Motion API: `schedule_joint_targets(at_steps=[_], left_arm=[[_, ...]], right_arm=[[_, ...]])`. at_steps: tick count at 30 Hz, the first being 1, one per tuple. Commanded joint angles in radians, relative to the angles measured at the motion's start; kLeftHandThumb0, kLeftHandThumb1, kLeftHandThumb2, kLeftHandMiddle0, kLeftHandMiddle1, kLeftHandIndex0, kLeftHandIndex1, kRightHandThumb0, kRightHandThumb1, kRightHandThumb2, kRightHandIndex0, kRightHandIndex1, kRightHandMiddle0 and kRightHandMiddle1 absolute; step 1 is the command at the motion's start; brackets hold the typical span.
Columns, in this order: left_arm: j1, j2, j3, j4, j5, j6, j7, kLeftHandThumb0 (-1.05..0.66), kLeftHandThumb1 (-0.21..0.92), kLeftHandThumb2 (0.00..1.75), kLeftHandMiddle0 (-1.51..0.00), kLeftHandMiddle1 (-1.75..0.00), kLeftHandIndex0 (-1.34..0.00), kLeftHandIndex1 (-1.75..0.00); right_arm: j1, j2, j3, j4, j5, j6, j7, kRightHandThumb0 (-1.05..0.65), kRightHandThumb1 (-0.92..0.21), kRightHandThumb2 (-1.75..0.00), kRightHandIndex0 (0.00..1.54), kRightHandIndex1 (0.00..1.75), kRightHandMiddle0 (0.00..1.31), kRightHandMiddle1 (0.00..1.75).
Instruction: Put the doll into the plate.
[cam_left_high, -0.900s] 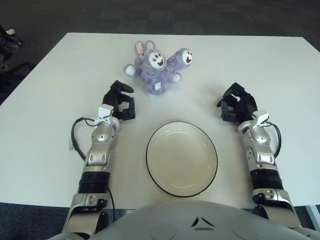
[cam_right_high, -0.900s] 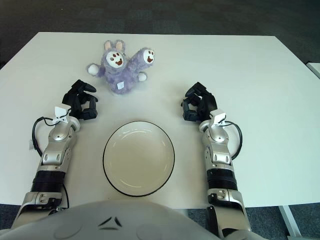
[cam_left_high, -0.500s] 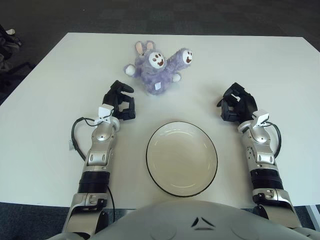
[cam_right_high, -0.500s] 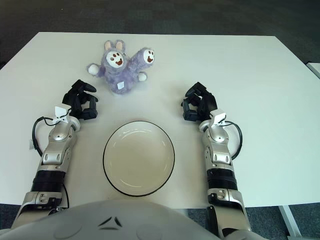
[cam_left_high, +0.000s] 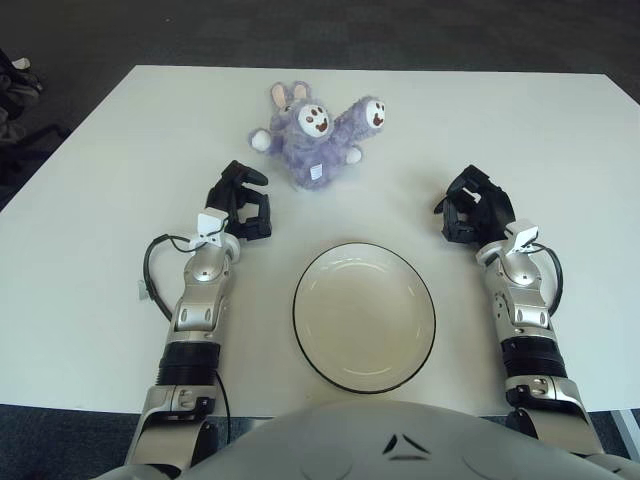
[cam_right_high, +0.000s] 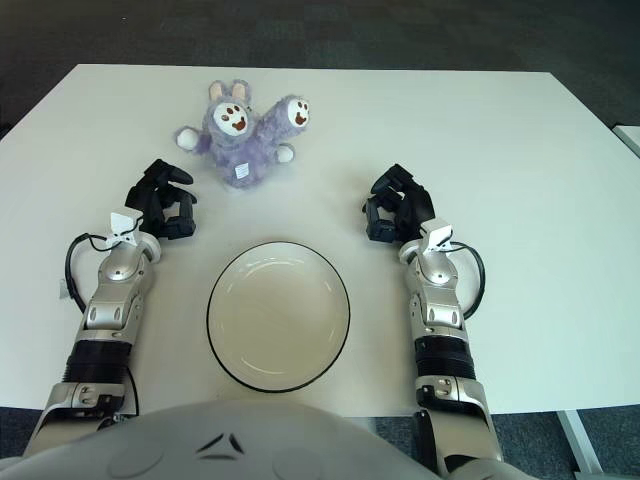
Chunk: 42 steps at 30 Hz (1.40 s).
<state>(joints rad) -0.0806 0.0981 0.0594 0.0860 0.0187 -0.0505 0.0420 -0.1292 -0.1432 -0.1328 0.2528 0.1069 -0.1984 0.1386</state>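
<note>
Right eye view shows more floor right of the table (cam_right_high: 560, 150).

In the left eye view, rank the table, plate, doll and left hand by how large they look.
1. table
2. plate
3. doll, though it lies farther from the camera, so the gap to the plate is uncertain
4. left hand, fingers curled, holding nothing
</note>
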Motion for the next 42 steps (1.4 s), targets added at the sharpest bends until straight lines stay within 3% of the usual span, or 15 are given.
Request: schedule_joint_targets(at_steps=[1, 12, 21, 31, 36, 42], left_arm=[[0.059, -0.018, -0.002, 0.066, 0.022, 0.007, 0.026, -0.01, 0.29, 1.35, -0.52, -1.75, -0.5, -1.75], [0.051, -0.028, -0.015, 0.046, 0.042, -0.019, 0.053, -0.01, 0.32, 1.32, -0.5, -1.75, -0.48, -1.75], [0.04, -0.02, -0.032, 0.035, 0.084, -0.042, 0.071, -0.01, 0.6, 0.99, -0.31, -1.75, -0.29, -1.74], [0.027, -0.008, -0.032, 0.028, 0.06, -0.086, 0.034, -0.01, 0.65, 0.92, -0.27, -1.75, -0.25, -1.74], [0.003, 0.019, -0.022, -0.068, 0.042, -0.015, -0.004, -0.01, 0.67, 0.9, -0.26, -1.74, -0.24, -1.74], [-0.005, 0.034, -0.014, -0.098, 0.018, 0.02, -0.042, -0.01, 0.67, 0.9, -0.26, -1.74, -0.24, -1.74]], right_arm=[[0.09, 0.022, 0.0, 0.072, 0.011, 0.023, 0.01, -0.01, -0.3, -1.27, 0.63, 1.53, 0.51, 1.75], [0.09, 0.015, -0.005, -0.014, 0.036, 0.045, 0.031, -0.01, -0.29, -1.29, 0.67, 1.54, 0.48, 1.75], [0.079, 0.012, -0.008, -0.049, 0.032, 0.037, 0.028, -0.01, -0.3, -1.28, 0.66, 1.56, 0.46, 1.75], [0.059, 0.0, -0.008, -0.054, 0.022, 0.029, 0.025, -0.01, -0.35, -1.23, 0.61, 1.57, 0.43, 1.75], [0.048, -0.01, -0.01, -0.088, 0.024, 0.055, 0.022, -0.01, -0.37, -1.2, 0.59, 1.57, 0.42, 1.75], [0.032, -0.019, -0.013, -0.116, 0.019, 0.09, 0.011, -0.01, -0.38, -1.19, 0.59, 1.56, 0.41, 1.75]])
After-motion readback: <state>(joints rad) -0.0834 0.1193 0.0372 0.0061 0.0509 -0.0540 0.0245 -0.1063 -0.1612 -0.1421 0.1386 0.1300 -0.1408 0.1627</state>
